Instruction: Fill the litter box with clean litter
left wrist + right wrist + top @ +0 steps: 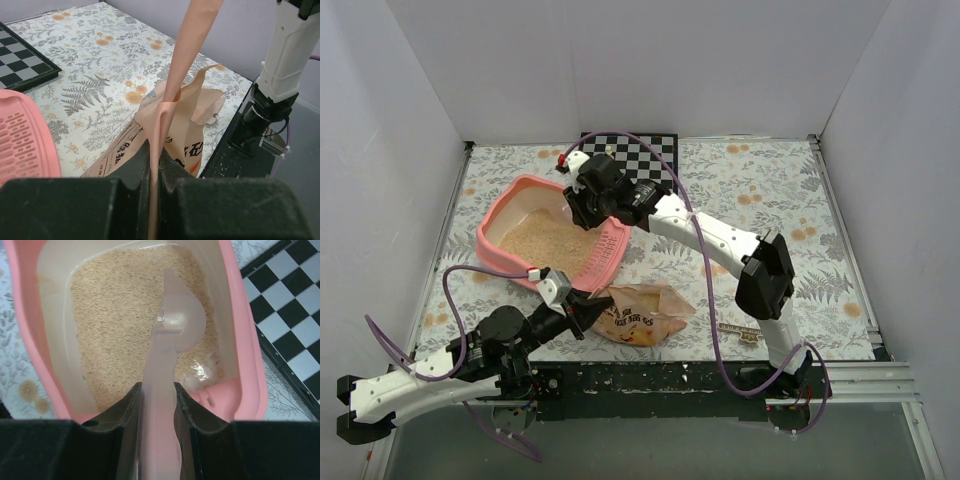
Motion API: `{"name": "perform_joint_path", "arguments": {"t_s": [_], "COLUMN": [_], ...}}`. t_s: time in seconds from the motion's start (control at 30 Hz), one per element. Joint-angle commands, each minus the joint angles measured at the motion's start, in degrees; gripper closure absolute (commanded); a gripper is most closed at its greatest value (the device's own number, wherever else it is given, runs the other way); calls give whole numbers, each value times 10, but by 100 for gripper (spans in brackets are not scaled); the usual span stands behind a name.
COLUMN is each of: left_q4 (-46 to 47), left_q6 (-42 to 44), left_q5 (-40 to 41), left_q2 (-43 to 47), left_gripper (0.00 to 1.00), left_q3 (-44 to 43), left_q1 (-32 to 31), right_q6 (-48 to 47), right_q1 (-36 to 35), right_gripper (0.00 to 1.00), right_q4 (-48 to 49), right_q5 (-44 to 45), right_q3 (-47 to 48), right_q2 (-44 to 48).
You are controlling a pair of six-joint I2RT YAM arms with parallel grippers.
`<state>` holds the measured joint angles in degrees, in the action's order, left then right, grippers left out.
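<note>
The salmon-pink litter box point(503, 215) lies at the left middle of the table, its slotted grate point(608, 252) toward the right. Tan litter point(548, 240) covers its floor, also in the right wrist view point(115, 325). My right gripper point(582, 205) is over the box's far right side, shut on the handle of a clear plastic scoop point(172, 315) whose bowl hangs above the litter. My left gripper point(582, 307) is shut on the top edge of a tan paper litter bag point(640, 314) lying in front of the box, also seen in the left wrist view point(170, 125).
A black-and-white chessboard point(645, 155) lies at the back, right behind the box. White walls enclose the flowered tablecloth on three sides. The right arm's base point(265, 115) stands close to the bag. A small strip-like object point(738, 331) lies near the front right.
</note>
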<state>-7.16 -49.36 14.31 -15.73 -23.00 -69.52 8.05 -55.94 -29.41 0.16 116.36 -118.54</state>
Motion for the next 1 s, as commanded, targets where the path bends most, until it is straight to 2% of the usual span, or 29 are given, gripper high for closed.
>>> {"name": "perform_joint_path", "arguments": {"t_s": [0.0, 0.13, 0.33, 0.4, 0.57, 0.73, 0.97], "left_q4": [50, 46, 40, 36, 40, 43, 41], "left_q6": [-3, 5, 27, 26, 25, 25, 19], "left_q5": [33, 52, 64, 70, 73, 58, 51], "left_q2": [20, 18, -12, -21, -18, -20, -68], "left_gripper": [100, 100, 100, 100, 100, 100, 100], "left_q3": [-37, -39, -48, -51, -50, -49, -66], "left_q1": [0, 0, 0, 0, 0, 0, 0], "right_q6": [-36, -30, -19, -7, 34, 53, 51], "right_q1": [4, 4, 31, 59, 183, 306, 388], "right_gripper": [99, 99, 99, 99, 99, 99, 99], "right_q4": [38, 95, 60, 45, 31, 74, 213], "right_q5": [89, 120, 221, 223, 216, 142, 117], "right_q3": [-74, -212, -305, -339, -443, -539, -671], "right_q2": [71, 191, 343, 395, 486, 517, 513]}}
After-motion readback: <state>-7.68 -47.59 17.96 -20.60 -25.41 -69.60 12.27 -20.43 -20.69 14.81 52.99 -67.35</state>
